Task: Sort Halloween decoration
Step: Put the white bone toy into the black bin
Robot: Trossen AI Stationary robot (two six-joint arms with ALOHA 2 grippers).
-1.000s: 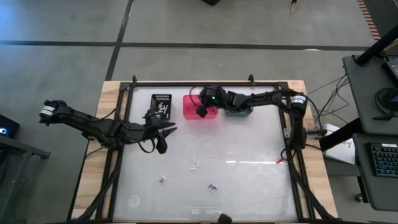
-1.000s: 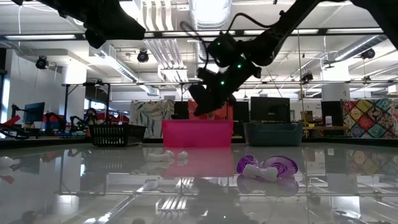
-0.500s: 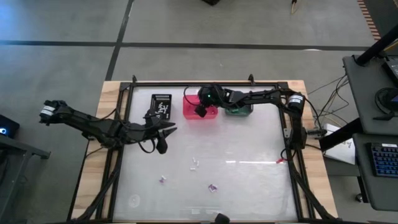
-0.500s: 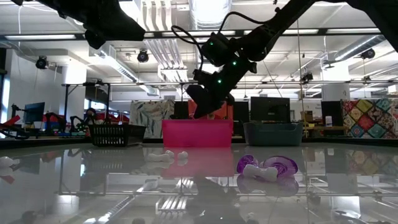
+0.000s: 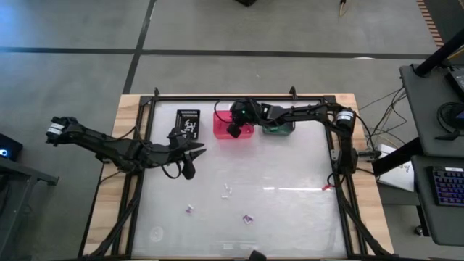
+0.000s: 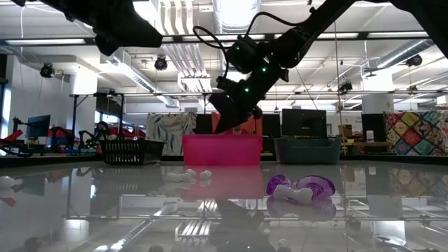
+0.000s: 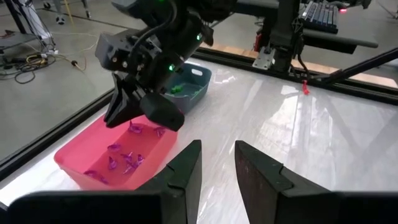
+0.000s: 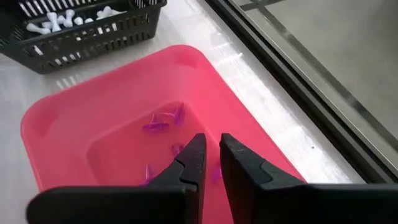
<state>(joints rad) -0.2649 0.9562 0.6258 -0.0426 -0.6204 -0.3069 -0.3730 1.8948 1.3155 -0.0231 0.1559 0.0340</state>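
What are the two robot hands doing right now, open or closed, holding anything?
Left hand: open, empty, hovering over the table.
Right hand: slightly open above the pink bin, nothing visible between its fingers.

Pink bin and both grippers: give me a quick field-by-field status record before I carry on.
pink bin: far side of table, between black bin and teal bin
pink bin contents: several purple trinkets
right gripper: above pink bin, fingers slightly apart, nothing visible between them
left gripper: waiting over the table near the black bin, fingers apart, empty
black bin contents: white trinkets
left on table: purple trinket, purple trinket, several white trinkets
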